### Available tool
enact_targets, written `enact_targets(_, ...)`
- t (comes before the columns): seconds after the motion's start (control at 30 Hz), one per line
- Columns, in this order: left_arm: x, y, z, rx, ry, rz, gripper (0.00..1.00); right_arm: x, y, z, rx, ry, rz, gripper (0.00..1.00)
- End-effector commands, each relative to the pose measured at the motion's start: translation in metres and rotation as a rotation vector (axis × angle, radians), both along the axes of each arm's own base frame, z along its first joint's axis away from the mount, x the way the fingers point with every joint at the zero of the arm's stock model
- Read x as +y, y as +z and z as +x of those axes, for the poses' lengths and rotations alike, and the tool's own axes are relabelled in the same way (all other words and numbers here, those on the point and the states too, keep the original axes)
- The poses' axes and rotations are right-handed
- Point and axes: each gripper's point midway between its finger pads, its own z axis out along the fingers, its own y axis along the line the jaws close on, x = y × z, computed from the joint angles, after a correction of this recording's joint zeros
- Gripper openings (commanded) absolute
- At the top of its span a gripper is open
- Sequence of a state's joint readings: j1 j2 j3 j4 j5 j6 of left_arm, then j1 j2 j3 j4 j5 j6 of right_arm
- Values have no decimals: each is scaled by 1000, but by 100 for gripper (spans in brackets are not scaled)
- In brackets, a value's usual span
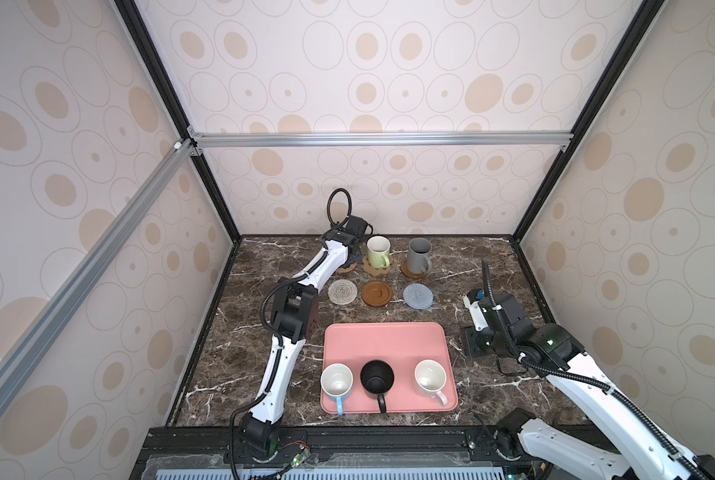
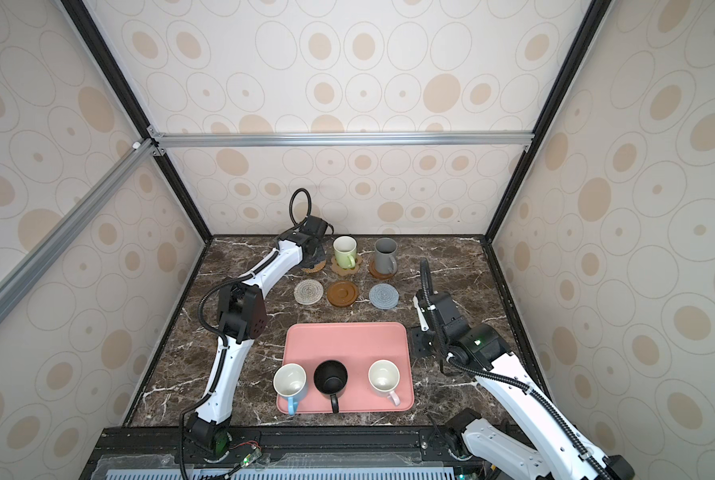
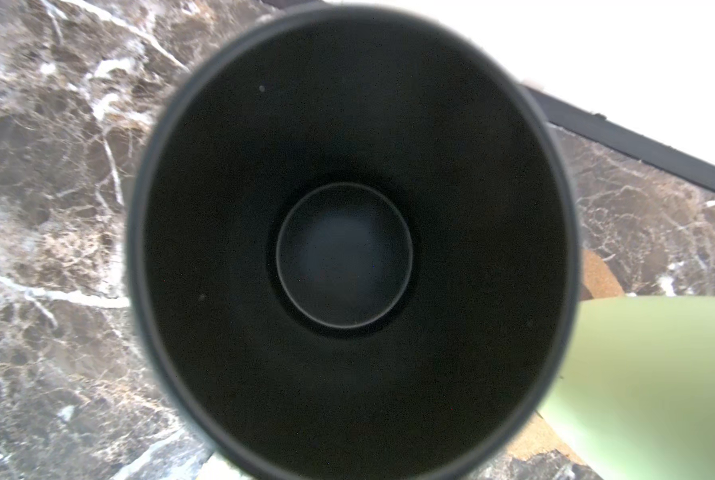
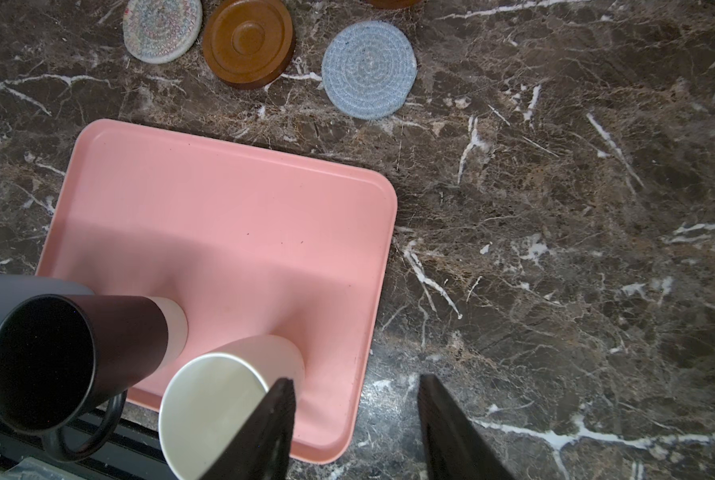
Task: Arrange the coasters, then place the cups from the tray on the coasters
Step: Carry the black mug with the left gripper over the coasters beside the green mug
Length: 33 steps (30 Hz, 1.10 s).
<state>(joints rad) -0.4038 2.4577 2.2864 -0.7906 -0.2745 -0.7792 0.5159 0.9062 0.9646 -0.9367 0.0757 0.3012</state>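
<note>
The marble table bears 6 coasters and the pink tray.

No writing, label, brand, number or sign can be read anywhere, not on the flat pink rectangular tray nor on the brown marble-patterned bench.

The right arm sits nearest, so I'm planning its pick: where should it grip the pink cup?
Likely the rim wall of the pink cup, on the side facing the right arm, one finger inside, from above: it stands upright, mouth open, handle pointing toward the tray's near edge.
</note>
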Motion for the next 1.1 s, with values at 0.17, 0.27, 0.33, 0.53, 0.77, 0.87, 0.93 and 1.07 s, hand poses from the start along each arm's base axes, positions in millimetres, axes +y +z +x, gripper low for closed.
enact_targets(0.17,-2,30,20,-107,11,-21,12,0,-6,-5,20,15,-10,52)
enact_targets(0.27,-2,27,20,-102,12,-23,12,-1,-6,-5,20,13,-10,52)
enact_targets(0.33,-3,25,20,-100,10,-24,12,-1,-6,-5,20,14,-10,52)
enact_targets(0.53,-6,20,20,-93,-2,-25,12,0,-9,-5,27,14,-12,52)
enact_targets(0.77,-7,11,18,-70,-8,-13,12,0,-11,-5,32,14,-15,52)
enact_targets(0.87,-6,8,16,-60,-3,-7,14,0,-9,-5,29,14,-13,52)
enact_targets(0.93,-6,7,16,-58,1,-3,16,-1,-9,-5,27,13,-13,52)
enact_targets(1.07,-7,5,15,-58,3,-4,22,-1,-9,-6,27,12,-10,52)
